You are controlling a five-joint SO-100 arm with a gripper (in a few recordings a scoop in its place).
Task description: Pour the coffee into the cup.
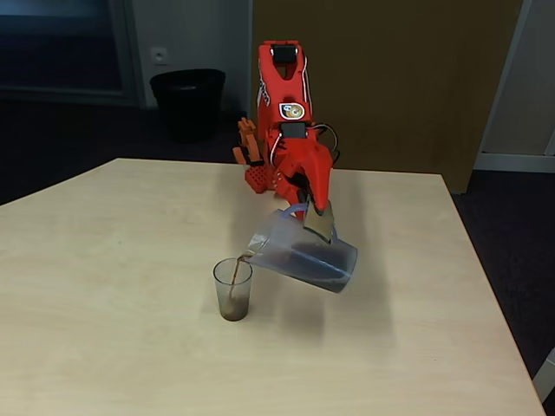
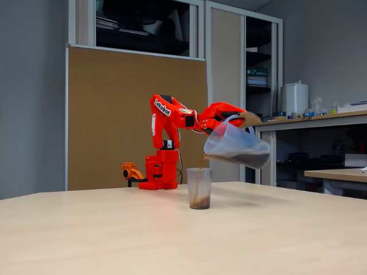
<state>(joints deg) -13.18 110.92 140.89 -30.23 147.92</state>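
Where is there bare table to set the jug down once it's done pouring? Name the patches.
Bare table spreads picture-left of the cup, and across the near edge in front of it. Picture-right of the jug, tabletop is bare to the edge. It is crowded mid-table: the gripper holds the tilted jug over the cup, coffee streaming, with the arm's base behind.

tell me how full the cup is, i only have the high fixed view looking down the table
Observer: In the low side fixed view, coffee fills just the bottom of the cup.
Operator: how high is the jug over the cup
Observer: The jug spout sits a little above the rim, not touching; a thin stream falls in.
Operator: much left in the jug
Observer: A dark layer lies along its lower side.
Operator: claw ok
Observer: The claw is shut on the jug handle.
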